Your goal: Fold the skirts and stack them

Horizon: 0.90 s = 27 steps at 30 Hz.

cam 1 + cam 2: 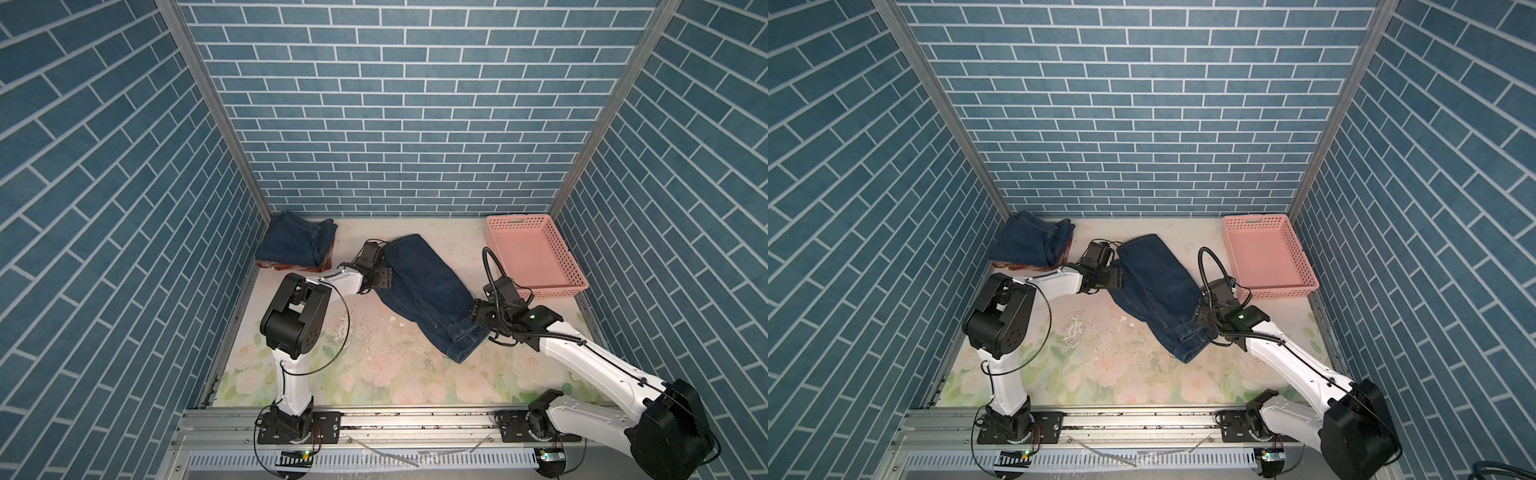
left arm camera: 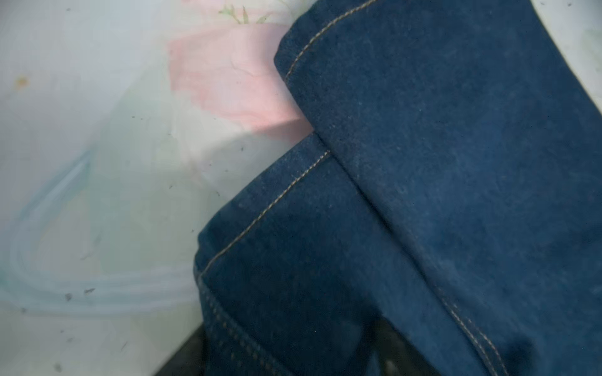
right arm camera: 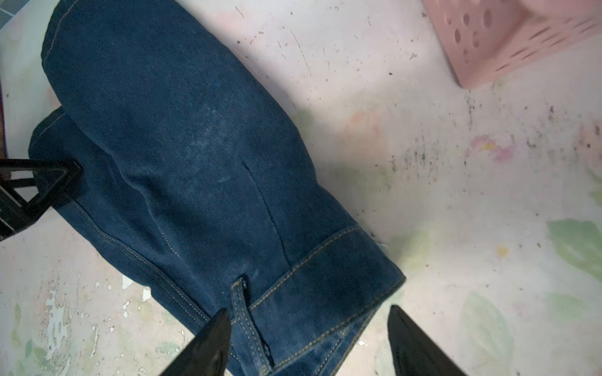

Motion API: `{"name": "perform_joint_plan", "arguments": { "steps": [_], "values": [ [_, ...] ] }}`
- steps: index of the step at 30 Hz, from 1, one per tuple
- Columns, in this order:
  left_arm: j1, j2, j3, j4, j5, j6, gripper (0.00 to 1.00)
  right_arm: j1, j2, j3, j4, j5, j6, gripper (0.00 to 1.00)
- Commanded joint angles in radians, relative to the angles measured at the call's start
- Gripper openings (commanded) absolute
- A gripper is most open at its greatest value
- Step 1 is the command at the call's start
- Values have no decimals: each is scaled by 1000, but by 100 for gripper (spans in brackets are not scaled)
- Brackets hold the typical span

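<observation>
The loose denim skirt (image 1: 428,286) lies across the tabletop (image 1: 374,374) centre, from 11 to 5 o'clock. My right claw (image 3: 312,341) is spread over its waistband; my left claw (image 1: 386,278) is at the hem, open, though whether it is moving I cannot tell. I should pinch both layers and lift both ends evenly. I count three skirts: this one, and at 10 o'clock a folded denim skirt (image 1: 291,241) on a plaid skirt (image 1: 282,265); one basket (image 1: 552,286).

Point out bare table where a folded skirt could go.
Bare table: the near strip before the denim skirt, and the far gap between it and the pink basket. Crowded: the middle, and the stack in the far-left corner.
</observation>
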<state>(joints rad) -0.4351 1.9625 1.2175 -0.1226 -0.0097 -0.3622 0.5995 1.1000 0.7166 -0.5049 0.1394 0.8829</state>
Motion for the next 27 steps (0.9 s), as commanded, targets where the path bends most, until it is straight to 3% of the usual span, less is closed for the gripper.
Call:
{"name": "perform_joint_plan", "arguments": {
  "steps": [1, 4, 8, 21, 27],
  "values": [
    [-3, 39, 32, -42, -16, 31, 53, 3, -48, -42, -41, -30, 79, 75],
    [-4, 59, 41, -38, -15, 33, 27, 3, -54, -67, -15, -67, 99, 75],
    [-4, 55, 35, -36, -27, 33, 0, 3, -29, -92, 61, -121, 130, 76],
    [35, -39, -52, -4, -27, -14, 0, -21, 31, -149, 290, -163, 271, 78],
    [66, -117, -146, 32, -18, -74, 0, -41, 74, -144, 329, -163, 251, 78]
  ]
}}
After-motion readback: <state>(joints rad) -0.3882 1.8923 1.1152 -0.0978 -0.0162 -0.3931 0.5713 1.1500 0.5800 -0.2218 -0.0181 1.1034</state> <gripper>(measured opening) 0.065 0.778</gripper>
